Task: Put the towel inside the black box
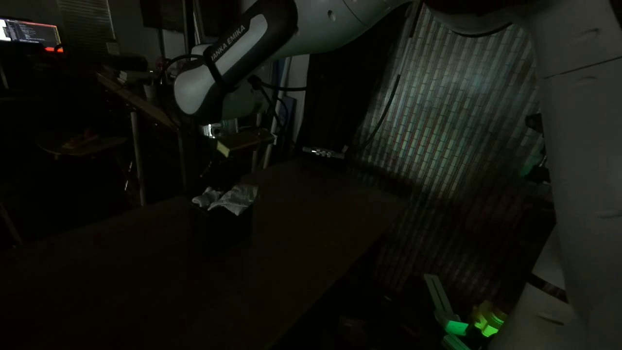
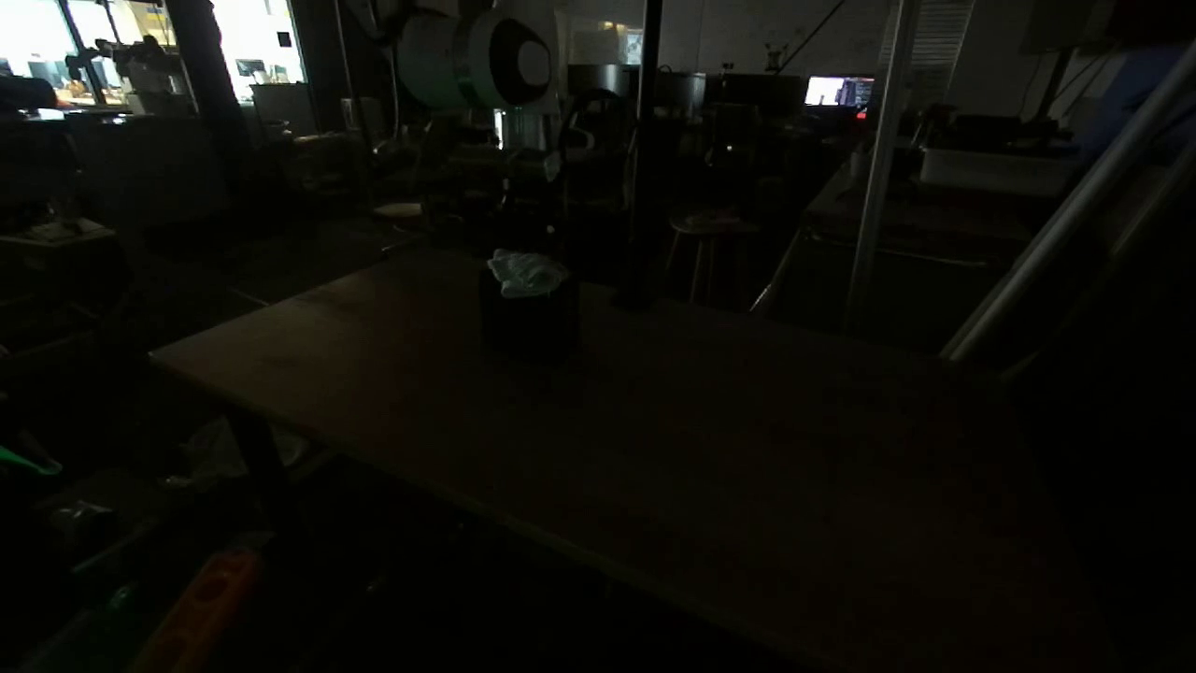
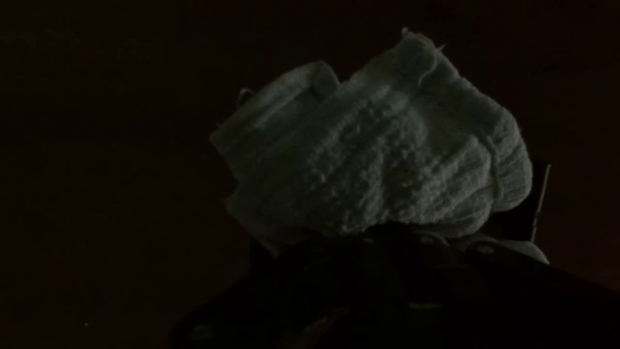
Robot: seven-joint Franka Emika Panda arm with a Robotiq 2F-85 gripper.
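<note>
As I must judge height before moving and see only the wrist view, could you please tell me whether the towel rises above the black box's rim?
Observer: Yes, in both exterior views the towel bulges above the rim of the black box.
Operator: Thank you; could you say how the box stands?
Observer: Upright on the table, as both exterior views show.
Operator: And does anything tall show beside it, please?
Observer: In an exterior view a dark pole rises right of the box; how near, I cannot tell.

The pale towel (image 3: pixel 373 160) lies crumpled against the dark claw (image 3: pixel 395 233), which seems clamped on it. An edge of the black box (image 3: pixel 536 208) shows beside the towel.
</note>
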